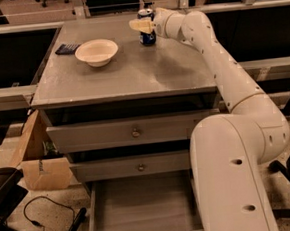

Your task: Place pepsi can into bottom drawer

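Note:
The pepsi can [147,35], dark blue with a silver top, stands upright near the far edge of the grey cabinet top [126,74]. My gripper [142,25] reaches across the top and sits right at the can, its cream fingers [139,25] in front of the can's upper half. The bottom drawer [142,210] is pulled out at the foot of the cabinet, with a bare flat floor.
A cream bowl [96,52] and a small dark snack bar lie on the left of the top. Two upper drawers with round knobs [135,133] are shut. A cardboard box [38,158] and a black cable [47,215] lie on the floor at left.

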Robot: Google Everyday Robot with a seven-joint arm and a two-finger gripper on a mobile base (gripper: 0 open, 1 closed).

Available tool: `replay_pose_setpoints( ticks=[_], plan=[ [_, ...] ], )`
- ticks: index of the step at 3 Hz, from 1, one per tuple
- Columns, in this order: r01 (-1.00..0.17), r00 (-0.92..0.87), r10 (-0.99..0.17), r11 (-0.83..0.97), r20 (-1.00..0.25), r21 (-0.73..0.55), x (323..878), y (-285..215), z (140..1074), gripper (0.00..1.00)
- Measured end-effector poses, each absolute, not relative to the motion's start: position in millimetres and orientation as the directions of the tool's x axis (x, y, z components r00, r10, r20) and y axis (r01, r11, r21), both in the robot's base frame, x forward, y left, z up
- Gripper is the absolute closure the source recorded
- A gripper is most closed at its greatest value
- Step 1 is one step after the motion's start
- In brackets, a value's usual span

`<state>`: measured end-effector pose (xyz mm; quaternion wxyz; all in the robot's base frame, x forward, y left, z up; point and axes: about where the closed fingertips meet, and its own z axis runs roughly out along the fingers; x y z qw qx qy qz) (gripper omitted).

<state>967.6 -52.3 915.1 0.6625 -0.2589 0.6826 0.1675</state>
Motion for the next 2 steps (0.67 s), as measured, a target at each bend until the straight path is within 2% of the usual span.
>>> replay_pose_setpoints(
  ticks=[1,2],
  plan=[
    [-0.579,0.009,-0.127,0.808,-0.992,-0.109,973.1,-46.6,911.6,0.5],
    [-0.579,0.009,-0.127,0.808,-0.992,-0.109,973.4,-46.4,911.5,0.81]
  ],
)
